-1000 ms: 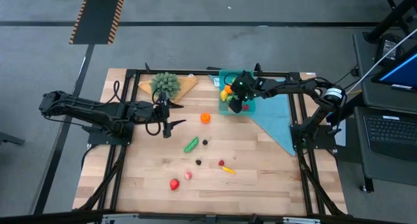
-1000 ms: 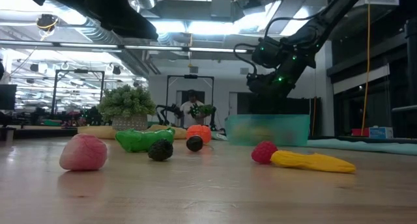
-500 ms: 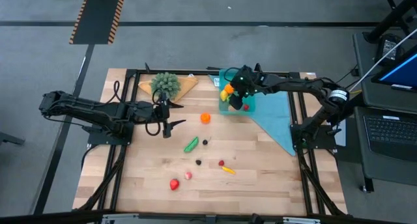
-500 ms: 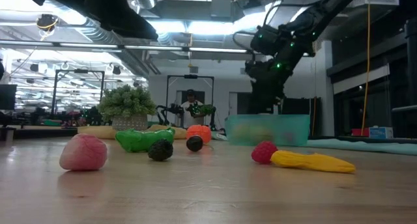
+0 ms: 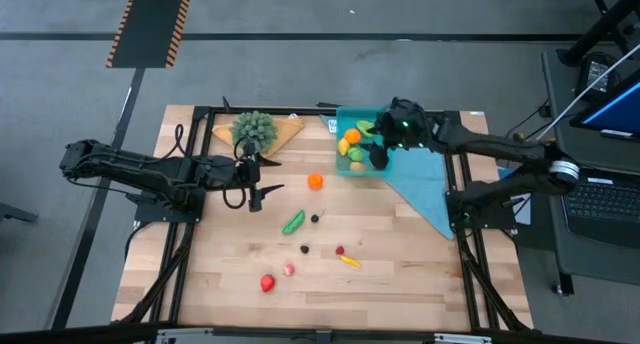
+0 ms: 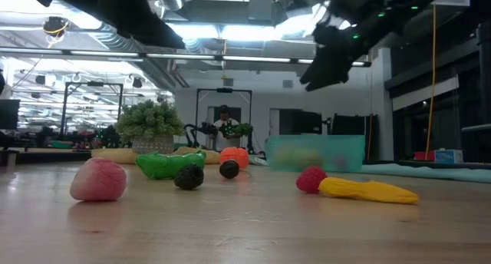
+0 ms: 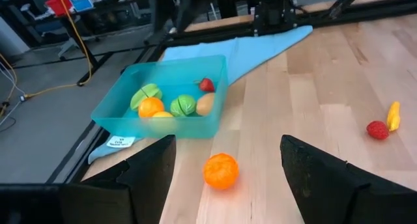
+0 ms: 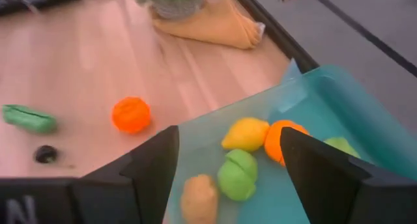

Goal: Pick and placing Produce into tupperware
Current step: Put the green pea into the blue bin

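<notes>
Tupperware (image 5: 352,167), seen from above, sits in the upper middle of the frame on the far part of the desk (image 5: 230,274), its long axis running up and down the picture, one end lying on the light-blue cloth (image 5: 425,184); orange and yellow pieces show in it. The right pincer (image 5: 380,152) hangs over its right side, fingers apart and empty. The left pincer (image 5: 262,176) waits left of centre, fingers spread, beside the bushy plant (image 5: 253,128). Loose produce dots the desk: an orange (image 5: 315,181) just left of the box, a green pod (image 5: 293,221) lying on a diagonal, a dark ball (image 5: 315,218), and lower down a red piece (image 5: 267,282), a pink piece (image 5: 288,269) and a yellow piece (image 5: 351,261). In the low view the teal box (image 6: 316,152) stands right of centre with the right pincer (image 6: 326,61) well above it; a yellow pod (image 6: 368,189) lies lengthwise across the front right, touching a red berry (image 6: 310,179). In the left wrist view the box (image 7: 124,116) lies upper left, holding six pieces, the orange (image 7: 220,170) just before it. In the right wrist view four pieces show in the box (image 8: 365,129) between spread fingers (image 8: 153,162).
</notes>
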Robot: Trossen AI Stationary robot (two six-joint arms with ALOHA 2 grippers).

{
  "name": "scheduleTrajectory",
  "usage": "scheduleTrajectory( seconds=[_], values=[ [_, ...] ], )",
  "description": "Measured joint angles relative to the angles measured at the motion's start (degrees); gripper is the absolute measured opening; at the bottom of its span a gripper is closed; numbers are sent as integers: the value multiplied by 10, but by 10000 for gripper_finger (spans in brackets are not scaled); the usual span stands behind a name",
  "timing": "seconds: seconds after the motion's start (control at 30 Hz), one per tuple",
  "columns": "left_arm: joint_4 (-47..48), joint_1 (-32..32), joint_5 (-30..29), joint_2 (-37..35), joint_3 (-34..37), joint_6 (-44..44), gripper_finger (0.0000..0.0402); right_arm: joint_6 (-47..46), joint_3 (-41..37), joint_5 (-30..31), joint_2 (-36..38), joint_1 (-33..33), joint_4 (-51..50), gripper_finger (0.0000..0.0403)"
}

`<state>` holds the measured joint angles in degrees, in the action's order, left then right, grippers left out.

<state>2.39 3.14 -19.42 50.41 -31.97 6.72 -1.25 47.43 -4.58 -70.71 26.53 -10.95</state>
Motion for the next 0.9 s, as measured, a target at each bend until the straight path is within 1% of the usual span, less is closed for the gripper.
scheduleTrajectory(
  seconds=[0.1, 0.23, 0.3, 0.43, 0.5, 0.57, 0.7, 0.9],
  values=[
    [0, 0, 7, -11, 0, 0, 267, -13, -64, 0, 54, -23, 53, 268],
    [6, 0, 50, -26, 0, -1, 262, -15, -146, 0, 122, -54, 107, 268],
    [14, 1, 62, -34, 1, -2, 262, -18, -182, 1, 153, -71, 137, 268],
    [-2, 0, 69, -51, 32, -22, 261, -16, -249, 0, 200, -115, 206, 268],
    [-35, 4, 69, -60, 59, -37, 261, -18, -278, 4, 215, -139, 237, 269],
    [-74, 13, 69, -67, 89, -45, 261, -28, -303, 21, 224, -164, 264, 269],
    [-163, 34, 70, -76, 140, -44, 261, -46, -343, 84, 226, -213, 292, 269],
    [-176, 53, 69, -80, 161, -66, 261, -75, -364, 152, 226, -274, 324, 269]
  ],
)
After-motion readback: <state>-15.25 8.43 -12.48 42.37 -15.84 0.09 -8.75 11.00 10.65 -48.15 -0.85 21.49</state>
